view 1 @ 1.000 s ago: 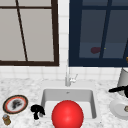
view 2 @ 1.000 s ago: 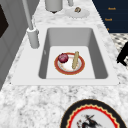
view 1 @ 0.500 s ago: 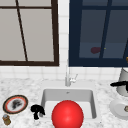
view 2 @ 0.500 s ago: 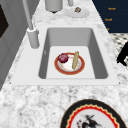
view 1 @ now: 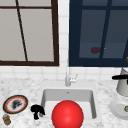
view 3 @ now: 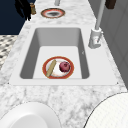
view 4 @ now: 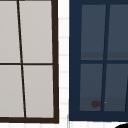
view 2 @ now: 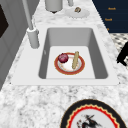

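In the sink basin (view 2: 72, 37) lies a red-rimmed plate (view 2: 80, 69) holding a dark red round fruit (view 2: 63, 57) and a tan stick (view 2: 75, 60); the same plate (view 3: 70, 71) also appears in the right side view. A big red sphere (view 1: 67, 115) covers the sink's front in the front view. My left hand (view 1: 37, 110) hangs open and holds nothing, off the sink's front left corner; it appears as the hand (view 3: 23, 8) by a small jar (view 3: 32, 8) and as the hand (view 2: 123, 55) at the picture's right edge. My right hand (view 1: 120, 77) is raised in the air in front of the grey pot (view 1: 123, 87).
A patterned plate (view 1: 15, 104) and a small jar (view 1: 6, 120) sit on the left counter. A white dish (view 1: 118, 109) with a small brown item lies on the right counter. The faucet (view 1: 67, 77) stands behind the basin. Glass-fronted cabinets fill the wall above.
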You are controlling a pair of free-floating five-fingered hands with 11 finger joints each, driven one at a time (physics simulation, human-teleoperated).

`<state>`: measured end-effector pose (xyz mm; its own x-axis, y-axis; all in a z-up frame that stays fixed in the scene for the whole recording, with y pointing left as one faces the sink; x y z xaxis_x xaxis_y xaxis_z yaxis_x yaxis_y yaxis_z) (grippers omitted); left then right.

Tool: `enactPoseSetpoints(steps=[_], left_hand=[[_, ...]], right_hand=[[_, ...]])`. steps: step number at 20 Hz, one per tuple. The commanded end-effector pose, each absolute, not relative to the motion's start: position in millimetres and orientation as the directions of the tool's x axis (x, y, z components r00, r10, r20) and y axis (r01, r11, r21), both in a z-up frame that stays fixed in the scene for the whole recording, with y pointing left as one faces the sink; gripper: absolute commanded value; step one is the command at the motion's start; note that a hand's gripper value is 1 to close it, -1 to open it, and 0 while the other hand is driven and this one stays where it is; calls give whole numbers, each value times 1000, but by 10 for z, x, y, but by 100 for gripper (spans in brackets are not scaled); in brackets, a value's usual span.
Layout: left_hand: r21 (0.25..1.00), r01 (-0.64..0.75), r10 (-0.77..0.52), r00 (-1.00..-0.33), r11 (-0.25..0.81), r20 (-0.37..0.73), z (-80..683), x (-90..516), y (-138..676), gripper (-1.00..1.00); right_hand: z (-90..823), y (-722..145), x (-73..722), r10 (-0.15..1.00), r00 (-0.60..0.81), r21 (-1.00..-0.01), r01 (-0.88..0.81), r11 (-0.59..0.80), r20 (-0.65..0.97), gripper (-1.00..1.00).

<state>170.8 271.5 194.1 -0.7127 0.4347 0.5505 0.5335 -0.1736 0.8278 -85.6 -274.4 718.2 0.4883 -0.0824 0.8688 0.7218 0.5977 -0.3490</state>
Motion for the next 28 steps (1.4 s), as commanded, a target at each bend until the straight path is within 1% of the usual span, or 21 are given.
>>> enactPoseSetpoints(steps=[1, 8, 15, 16, 17, 21, 28], left_hand=[[828, 534, 435, -713, -174, 551, 1941, 1708, 2715, 0], [828, 534, 435, -713, -174, 551, 1941, 1708, 2715, 0], [828, 534, 435, -713, -174, 551, 1941, 1708, 2715, 0], [828, 534, 435, -713, -174, 551, 1941, 1708, 2715, 0], [828, 534, 435, -713, -174, 551, 1941, 1708, 2715, 0], [828, 534, 435, -713, -174, 551, 1941, 1708, 2715, 0], [828, 534, 435, -713, -174, 551, 1941, 1708, 2715, 0]], right_hand=[[7378, -2736, -873, -147, 413, -270, 785, 557, 899, -100], [7685, -2683, -876, -205, 365, -223, 837, 499, 908, -100], [7877, -2681, -687, -280, 311, -169, 885, 434, 908, -100], [7894, -2669, -639, -287, 311, -167, 886, 432, 906, -100], [7884, -2623, -479, -281, 343, -191, 870, 455, 896, -100], [7913, -2653, -187, -315, 353, -191, 875, 445, 881, -100], [7920, -2691, 268, -248, 393, -220, 825, 521, 886, -100]])
